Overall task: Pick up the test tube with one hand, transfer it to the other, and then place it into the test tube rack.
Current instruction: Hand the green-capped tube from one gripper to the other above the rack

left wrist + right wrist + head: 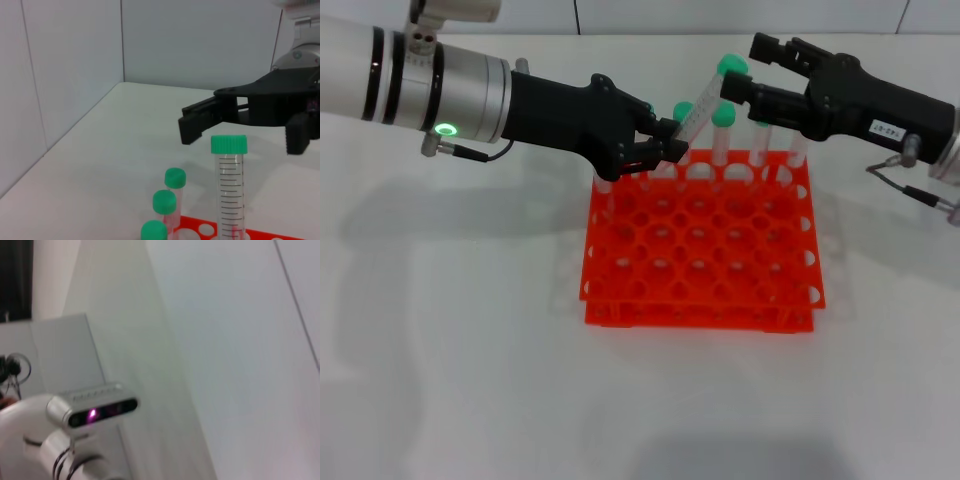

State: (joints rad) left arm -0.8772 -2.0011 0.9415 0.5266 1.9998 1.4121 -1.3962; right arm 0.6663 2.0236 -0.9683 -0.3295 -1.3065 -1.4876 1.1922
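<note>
The test tube point(702, 104) tilts above the far edge of the test tube rack point(700, 250), which sits mid-worktop on the white table point(450, 350). The left gripper point(665, 143) is clamped on its lower body. The right gripper point(752, 72), reaching in from the right edge, has its fingers spread wide around the green cap, not yet closed. Other green-capped tubes point(723, 135) stand in the rack's far row.
</note>
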